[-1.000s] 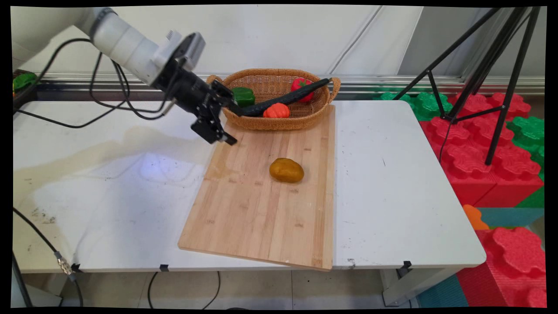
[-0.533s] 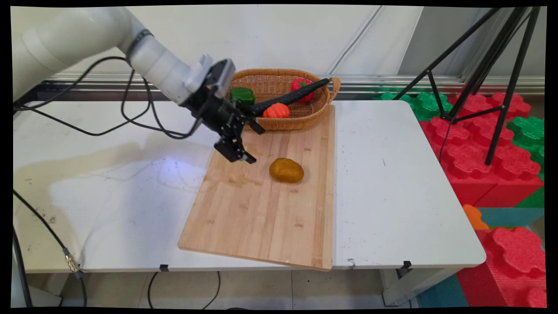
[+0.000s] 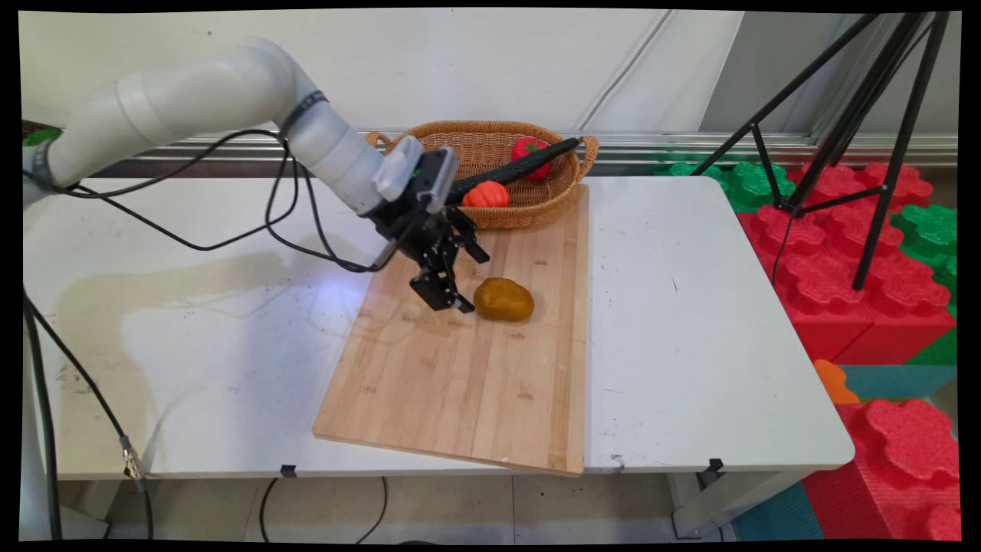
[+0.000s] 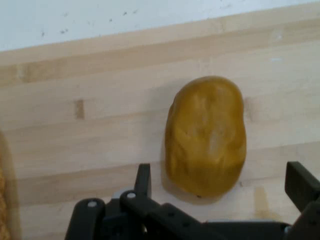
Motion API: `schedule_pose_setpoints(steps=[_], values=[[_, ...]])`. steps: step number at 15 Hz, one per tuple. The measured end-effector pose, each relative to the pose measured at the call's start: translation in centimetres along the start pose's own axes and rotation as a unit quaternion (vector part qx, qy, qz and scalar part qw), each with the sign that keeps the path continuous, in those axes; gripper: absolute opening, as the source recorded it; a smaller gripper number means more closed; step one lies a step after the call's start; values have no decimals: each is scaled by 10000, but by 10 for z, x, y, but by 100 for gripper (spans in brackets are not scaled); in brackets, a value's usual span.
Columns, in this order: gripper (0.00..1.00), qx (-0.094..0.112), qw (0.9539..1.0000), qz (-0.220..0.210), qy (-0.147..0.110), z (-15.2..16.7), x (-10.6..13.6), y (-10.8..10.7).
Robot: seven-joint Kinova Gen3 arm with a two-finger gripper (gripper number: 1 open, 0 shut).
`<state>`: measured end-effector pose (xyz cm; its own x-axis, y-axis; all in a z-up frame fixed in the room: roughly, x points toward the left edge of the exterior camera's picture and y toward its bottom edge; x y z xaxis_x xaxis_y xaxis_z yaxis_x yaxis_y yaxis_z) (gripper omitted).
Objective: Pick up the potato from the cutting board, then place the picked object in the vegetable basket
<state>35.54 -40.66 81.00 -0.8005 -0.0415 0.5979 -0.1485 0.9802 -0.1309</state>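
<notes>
Main view: the gripper [image 3: 467, 284] is angled down beside the potato [image 3: 503, 299], its fingers [image 4: 143, 180] spread wide, gripping nothing. The potato's long axis is seen running away from them on the cutting board [image 3: 460, 383].

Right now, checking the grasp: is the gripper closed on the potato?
No, the gripper is open, its fingers just short of the potato.

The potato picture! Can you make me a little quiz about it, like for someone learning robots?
1. True or false: the end effector is holding the potato.
2. What does the potato lie on: A) cutting board, B) basket, C) bare table?
3. Fill in: the tomato in the basket is ___ in colour.

Key: 1 false, it is open and close beside the potato; 2 A; 3 red.
</notes>
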Motion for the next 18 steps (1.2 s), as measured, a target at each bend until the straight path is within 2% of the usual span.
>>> schedule_pose_setpoints(steps=[11, 12, 18], values=[[100, -109, 9998, 45, -174, 48, 6, -5], [0, -110, 9998, 42, -167, 50, 6, -5], [0, -90, 9999, -13, -99, 54, 10, -7]])
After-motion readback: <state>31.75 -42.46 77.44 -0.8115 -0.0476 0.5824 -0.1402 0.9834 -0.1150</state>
